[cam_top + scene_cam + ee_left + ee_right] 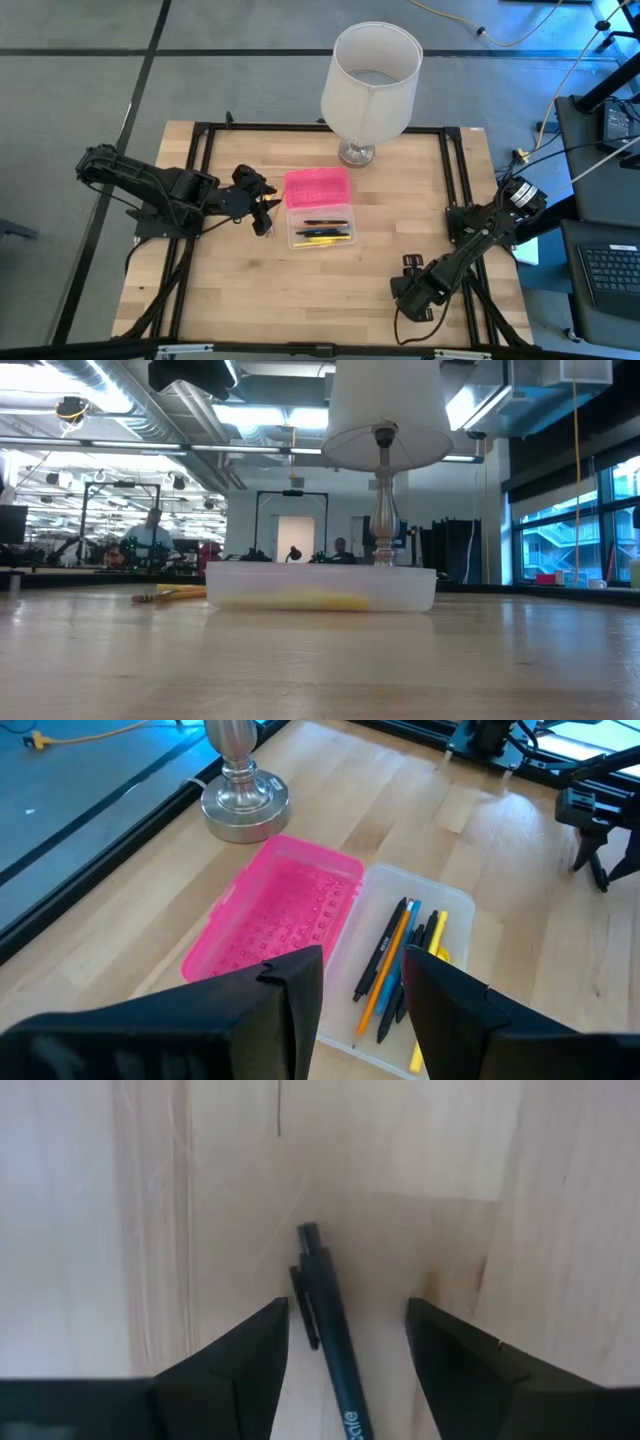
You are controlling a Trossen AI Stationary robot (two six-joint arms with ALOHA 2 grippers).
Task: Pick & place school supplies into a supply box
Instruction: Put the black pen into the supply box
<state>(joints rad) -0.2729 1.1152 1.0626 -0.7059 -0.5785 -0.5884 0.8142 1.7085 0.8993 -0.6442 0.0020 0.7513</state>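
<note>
Right pincer (345, 1370), half open, straddles a dark pen (330, 1340) on the table (120, 1200).

A: table (330, 290) is pale wood planks, kinda satin. Box tray (440, 910) is frosted clear plastic, the lid (275, 915) glossy pink plastic.

B: yep, and the lamp base (243, 795) is shiny metal; its shade (372, 68) is matt white.

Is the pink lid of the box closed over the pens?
No, the pink lid lies open beside the clear box, and the pens inside are uncovered.
</note>
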